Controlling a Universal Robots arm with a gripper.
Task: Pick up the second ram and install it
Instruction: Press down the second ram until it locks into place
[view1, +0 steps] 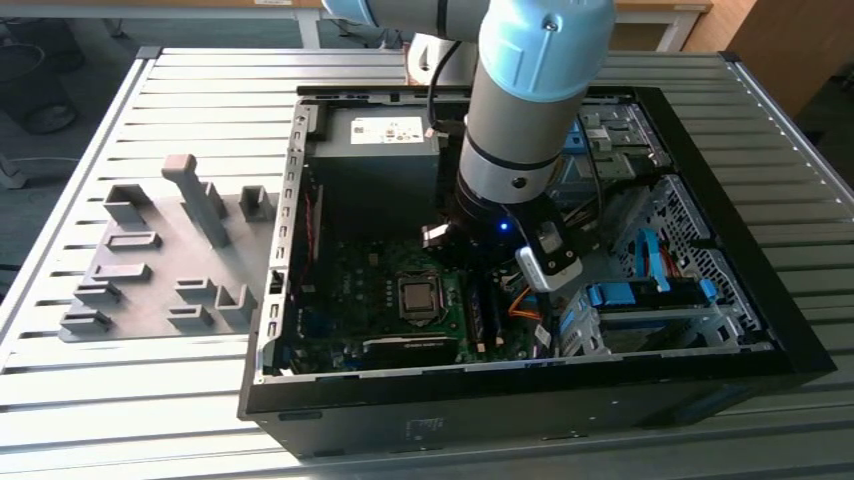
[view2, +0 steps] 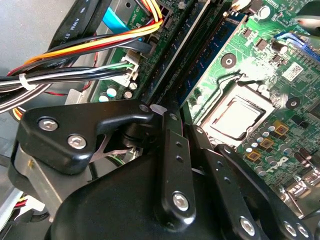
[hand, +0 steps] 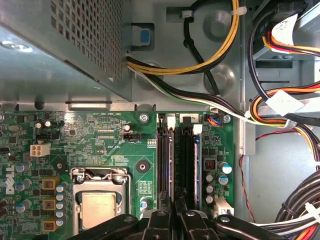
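My gripper (view1: 505, 298) is down inside the open computer case (view1: 747, 340), over the motherboard's memory slots (hand: 164, 165). In both wrist views its black fingers (view2: 172, 150) are drawn together, and they pinch the top edge of a thin blue-green board, the second ram (view2: 198, 70). That board stands on edge along the line of a black slot and runs away from the gripper (view2: 162, 111). A small pale patch shows right at the fingertips. How deep the ram sits in the slot is hidden by the gripper (hand: 175, 216).
The processor socket (hand: 100, 200) lies just beside the slots. The metal power supply box (hand: 60, 45) stands beyond them. Bundles of orange, yellow and black cables (hand: 280, 110) crowd the other side. A drive cage (view1: 654, 300) and the case walls hem in the arm. A grey fixture plate (view1: 160, 260) lies outside.
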